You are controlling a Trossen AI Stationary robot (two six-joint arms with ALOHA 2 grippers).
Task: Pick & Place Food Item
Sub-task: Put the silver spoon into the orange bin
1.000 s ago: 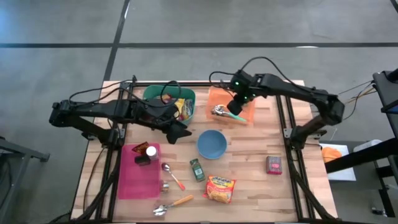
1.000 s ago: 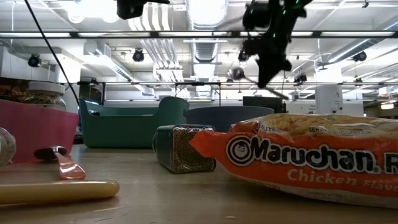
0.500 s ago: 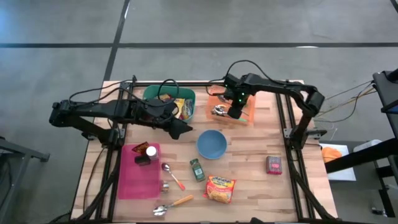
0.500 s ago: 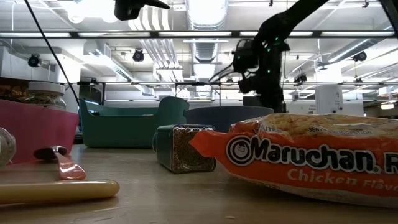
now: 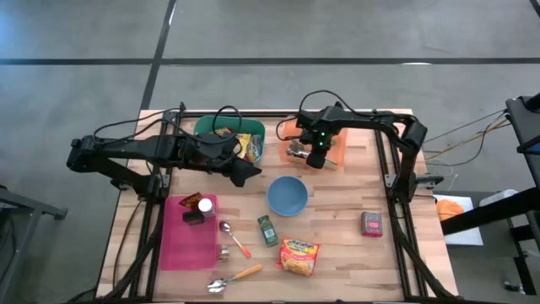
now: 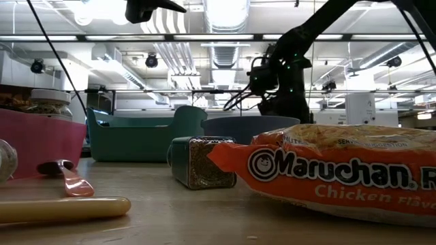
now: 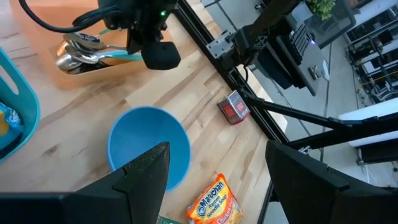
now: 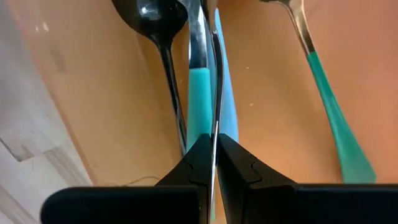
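1. Noodles, the orange packet (image 5: 299, 256), lie at the table's (image 5: 354, 190) near edge, beside a small green jar (image 5: 267, 230).
2. Right gripper (image 5: 317, 158) sits low over the orange tray (image 5: 336, 154), fingers pinched shut on a utensil handle (image 8: 214, 93) (thin, metal).
3. Left gripper (image 5: 250, 171) hovers beside the blue bowl (image 5: 287, 195), fingers spread, holding nothing.

Blue bowl (image 5: 288, 195) mid-table, pink tray (image 5: 191, 239) with jars, loose spoons beside it
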